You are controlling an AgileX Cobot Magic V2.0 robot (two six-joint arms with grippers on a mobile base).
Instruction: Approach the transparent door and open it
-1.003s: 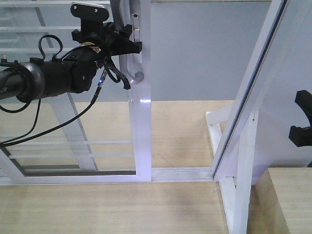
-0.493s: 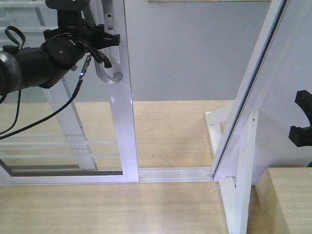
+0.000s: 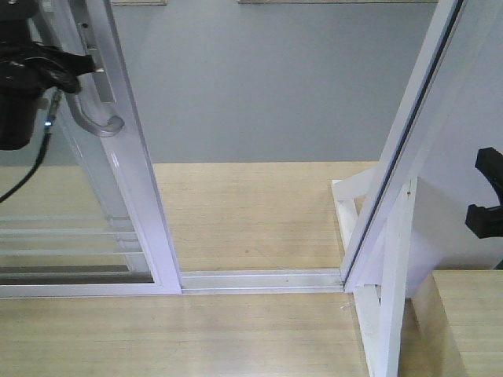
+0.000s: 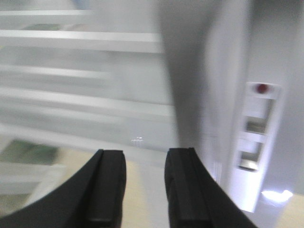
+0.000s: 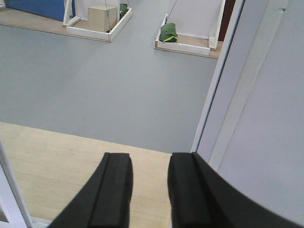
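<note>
The right tool [image 5: 146, 190] hangs over the wooden floor [image 3: 251, 212], fingers slightly parted, holding nothing. Farther off at left, the transparent door [image 3: 130, 173] stands slid aside on its track [image 3: 259, 280]; the left tool [image 4: 145, 187], narrowly spread and empty, sits beside its grey handle [image 3: 98, 118].

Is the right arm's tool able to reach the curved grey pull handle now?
Probably not: the right tool sits at the far right beyond the slanted white frame, while the curved grey pull handle is far left.
</note>
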